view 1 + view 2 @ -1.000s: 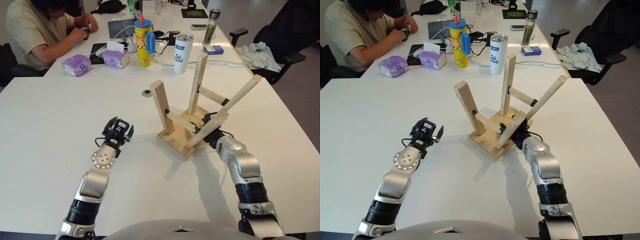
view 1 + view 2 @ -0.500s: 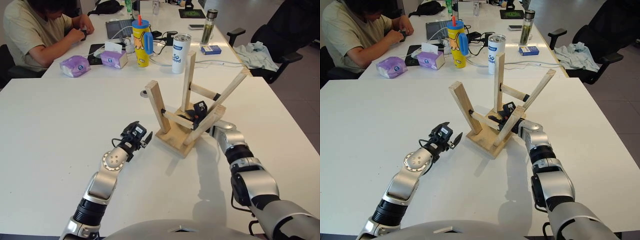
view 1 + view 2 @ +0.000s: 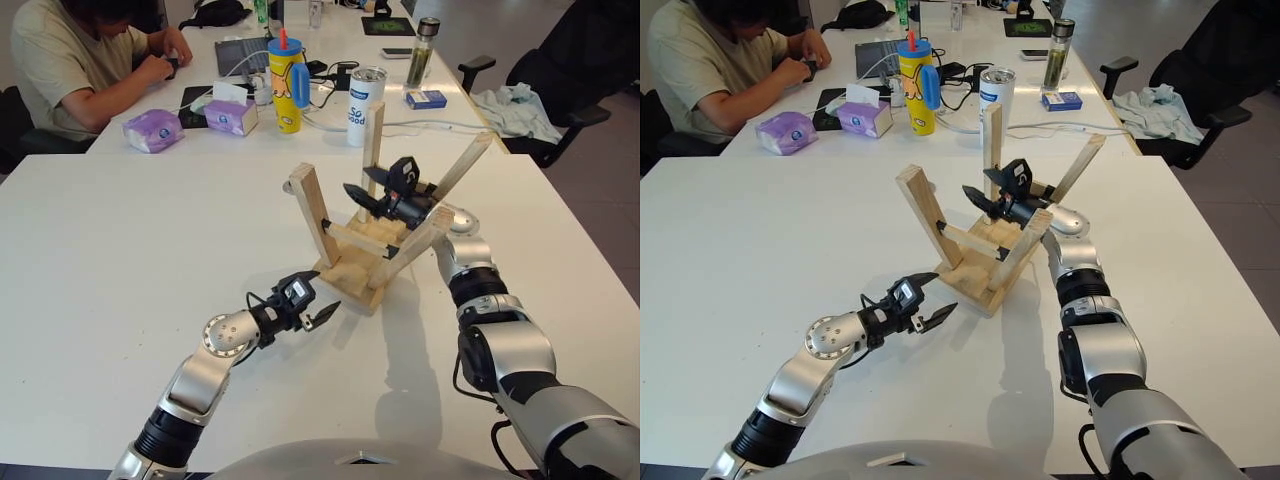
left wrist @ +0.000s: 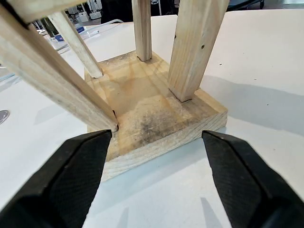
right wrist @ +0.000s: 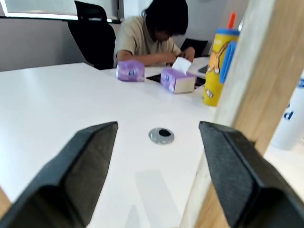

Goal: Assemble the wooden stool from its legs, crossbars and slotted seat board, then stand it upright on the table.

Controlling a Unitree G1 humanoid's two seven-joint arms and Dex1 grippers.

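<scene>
Both jaws open beside upturned stool [image 3: 350, 281]

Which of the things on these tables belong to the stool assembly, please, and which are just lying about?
Job in hand:
- wooden stool, upside down: seat board, legs, crossbars
- left gripper, open by the seat board
- right gripper, open among the legs

Lying about:
- yellow cup
- white tumbler
- purple tissue box
- purple tissue pack
- dark bottle
- blue box
</scene>
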